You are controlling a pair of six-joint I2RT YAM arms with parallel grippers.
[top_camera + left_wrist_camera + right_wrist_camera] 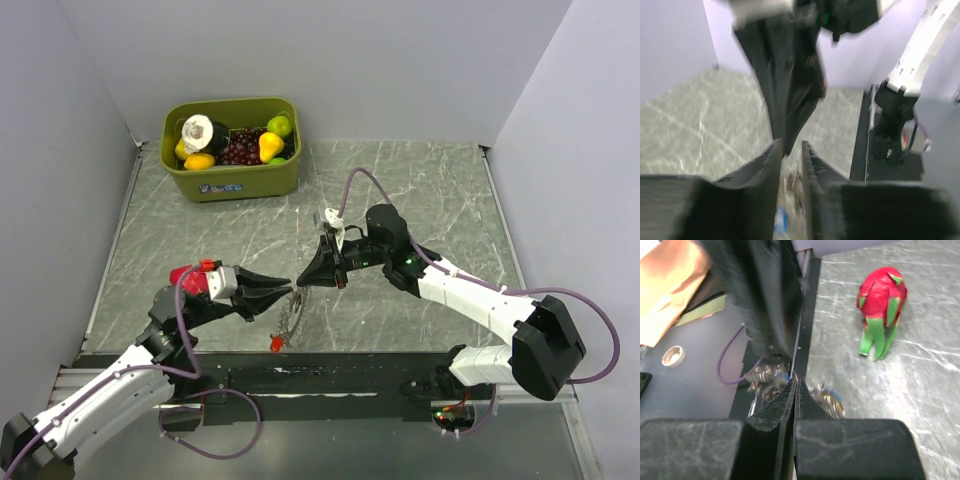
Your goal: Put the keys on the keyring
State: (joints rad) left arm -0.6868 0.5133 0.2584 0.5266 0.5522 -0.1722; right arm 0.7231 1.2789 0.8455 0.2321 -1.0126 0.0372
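Note:
The keyring [291,312] is a thin grey loop hanging between my two grippers above the table's near edge. A red-headed key [272,345] dangles at its bottom. My left gripper [288,288] points right and my right gripper [303,283] points down-left; their tips meet at the top of the loop. In the right wrist view my right gripper [794,383] is shut on a thin wire [798,352] that runs up into the left fingers, with bunched keys [766,380] and a blue-headed key [832,399] beside it. In the left wrist view my left gripper [790,148] stands nearly shut, with blurred keys [782,220] below.
A green bin [232,182] of toy fruit stands at the back left. A red and green dragon fruit toy [881,302] lies on the table by my left wrist [183,276]. The black base rail [330,375] runs along the near edge.

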